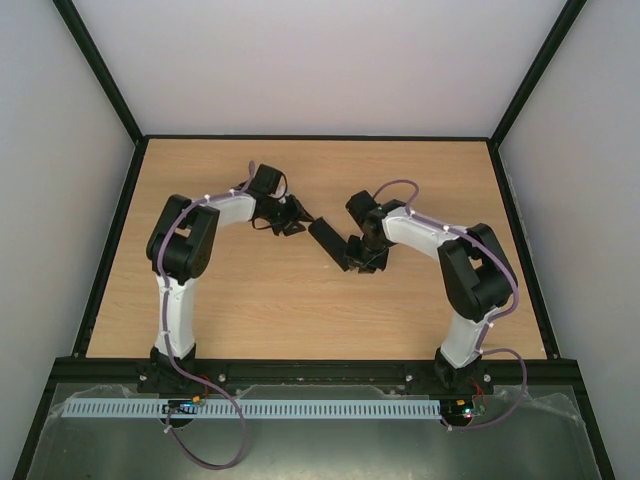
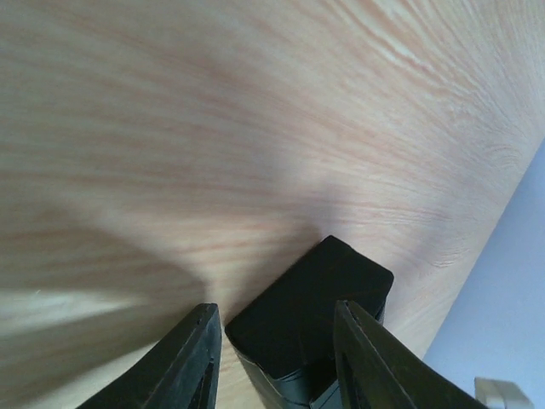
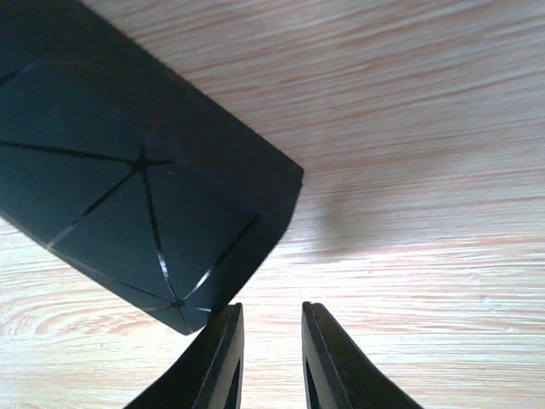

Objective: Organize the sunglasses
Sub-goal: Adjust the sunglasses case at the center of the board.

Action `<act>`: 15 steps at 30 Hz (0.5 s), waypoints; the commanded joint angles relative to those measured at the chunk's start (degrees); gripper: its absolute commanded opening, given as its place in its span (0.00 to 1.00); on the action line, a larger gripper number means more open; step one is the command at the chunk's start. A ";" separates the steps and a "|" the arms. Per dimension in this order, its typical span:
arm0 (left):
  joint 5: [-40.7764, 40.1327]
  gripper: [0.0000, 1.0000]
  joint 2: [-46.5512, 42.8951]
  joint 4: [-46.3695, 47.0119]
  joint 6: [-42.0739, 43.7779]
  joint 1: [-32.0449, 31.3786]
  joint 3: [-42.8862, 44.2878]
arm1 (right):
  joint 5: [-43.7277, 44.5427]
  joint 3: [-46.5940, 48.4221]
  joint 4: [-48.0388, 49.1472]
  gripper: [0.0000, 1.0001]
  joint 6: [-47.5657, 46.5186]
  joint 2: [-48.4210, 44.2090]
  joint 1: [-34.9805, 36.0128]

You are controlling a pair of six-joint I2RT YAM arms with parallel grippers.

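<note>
The sunglasses do not show in any view. A slim black case (image 1: 328, 240) lies on the wooden table between the two arms. In the left wrist view one end of the case (image 2: 315, 298) sits between the fingers of my left gripper (image 2: 274, 307), with the right finger against it and a thin strip of wood showing at the left finger. My left gripper (image 1: 296, 216) is open around that end. In the right wrist view the case's other end (image 3: 128, 187) shows folded creases. My right gripper (image 3: 271, 307) stands narrowly open with only bare wood between its fingers, its left finger touching the case's corner.
The wooden table (image 1: 250, 310) is ringed by a black frame and pale walls. Both arms reach in towards the middle from their bases at the near edge. My right gripper (image 1: 362, 262) hangs low over the case's near end.
</note>
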 commanded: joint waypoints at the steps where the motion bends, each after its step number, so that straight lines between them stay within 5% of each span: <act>1: 1.60 0.39 -3.97 -3.13 -0.11 -0.94 -4.24 | 3.12 4.45 -1.12 0.22 -2.08 2.31 -1.10; 15: 1.08 0.39 -10.13 -2.76 -0.26 -1.95 -11.45 | 4.69 11.42 -3.63 0.23 -4.91 6.65 -4.49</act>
